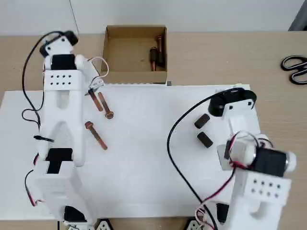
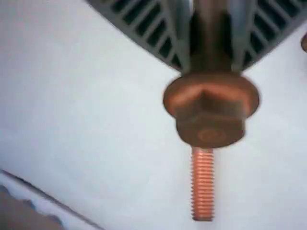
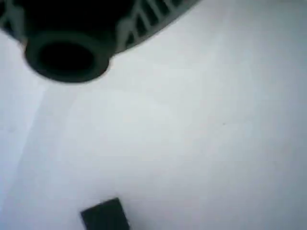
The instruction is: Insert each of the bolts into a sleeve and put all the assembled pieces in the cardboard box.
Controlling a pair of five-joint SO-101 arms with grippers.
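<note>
My left tool is closed on a copper bolt, gripping the shank so that the flanged head sticks out past the fingertips. It sits low over the white sheet. Two more bolts lie loose just beside it. One is close alongside and the other is a little nearer my base, both flat and angled the same way. Behind them, off the sheet, the cardboard box stands open with copper-and-dark assembled pieces resting against its right wall. Across the bare middle of the sheet, two black sleeves lie near each other without touching, right beside my right arm's black cable. My right tool is clamped on a third sleeve, its open bore facing the wrist camera. The tan wooden worktop carries all this. A pair of scissors rests at its far right edge, well apart from the rest.
</note>
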